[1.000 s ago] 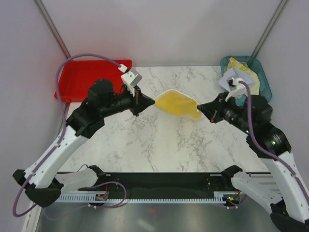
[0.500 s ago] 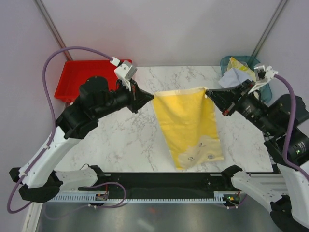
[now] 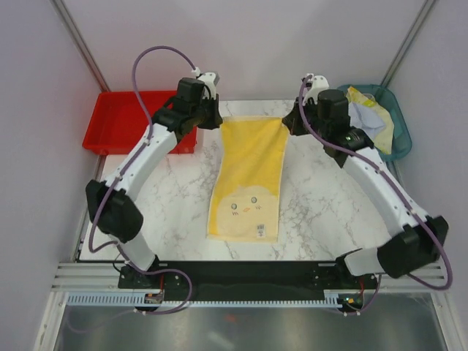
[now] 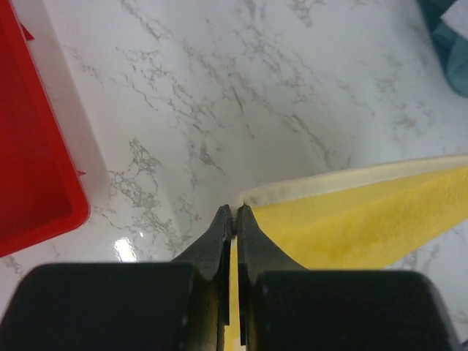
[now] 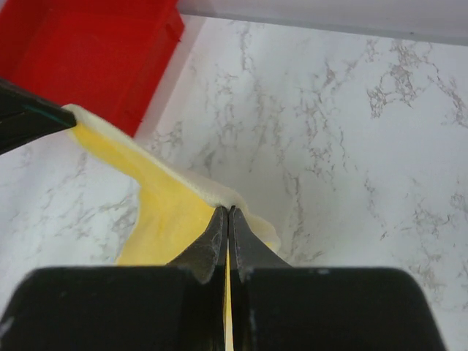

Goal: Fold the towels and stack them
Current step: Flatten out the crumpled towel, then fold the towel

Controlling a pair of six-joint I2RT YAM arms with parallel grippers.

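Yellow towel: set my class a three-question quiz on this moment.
1. True or false: the towel lies crumpled in the red tray.
2. How many end effectors grip the towel? A none, B one, C two.
3. Where are the other towels?
Key: 1 false, it is spread over the table. 2 C, the left end effector and right end effector each pinch a far corner. 3 In the teal bin.

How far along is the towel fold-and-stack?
Done: nothing folded or stacked that I can see. In hand: one yellow towel lies spread lengthwise on the table, with the left gripper and right gripper each shut on a far corner, so the first fold hasn't started. Left: fold this one, then the other towels heaped in the teal basket at far right, then stack.
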